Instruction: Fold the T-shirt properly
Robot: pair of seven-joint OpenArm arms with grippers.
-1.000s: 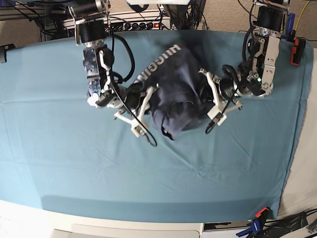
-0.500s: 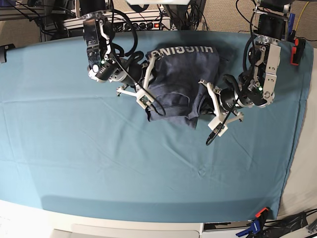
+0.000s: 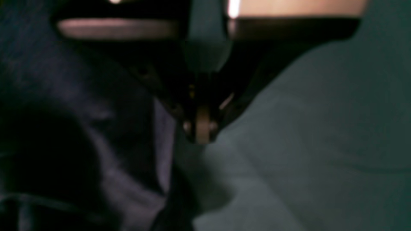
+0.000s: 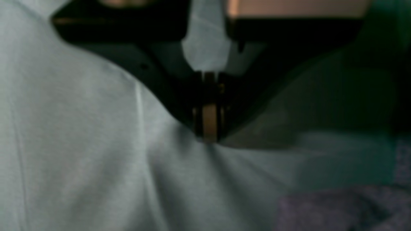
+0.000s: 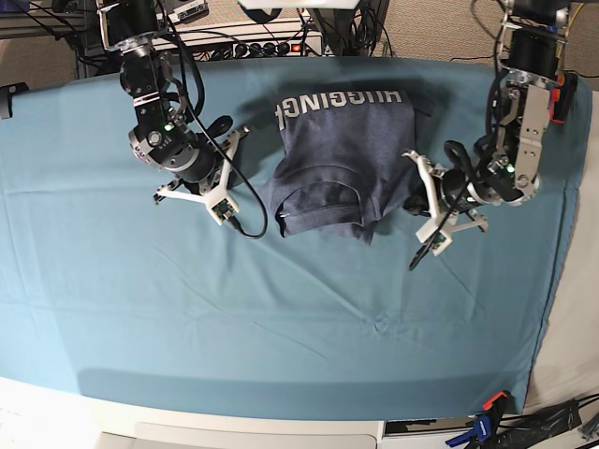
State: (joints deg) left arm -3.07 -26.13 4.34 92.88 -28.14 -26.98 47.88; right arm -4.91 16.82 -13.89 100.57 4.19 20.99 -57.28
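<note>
The T-shirt [image 5: 337,150] lies folded on the teal table cloth [image 5: 281,327], slate blue-grey, with white lettering along its far edge and the collar on its near part. My right gripper [image 5: 227,178] is shut and stands left of the shirt, apart from it. In the right wrist view its shut tips [image 4: 208,134] hang above the cloth, with the shirt [image 4: 337,208] at the lower right. My left gripper [image 5: 423,198] is shut at the shirt's right edge. In the left wrist view its tips [image 3: 200,133] hang above where the shirt [image 3: 80,96] meets the cloth.
A power strip with cables [image 5: 262,42] runs behind the table's far edge. A clamp [image 5: 487,421] grips the cloth at the near right corner. A red-and-black part [image 5: 562,94] hangs by the right arm. A small crease [image 5: 379,323] marks the cloth.
The shirt went from a bunched heap to a flatter fold with the lettering along the far edge. Both grippers moved outward, the right one clear off to the left.
</note>
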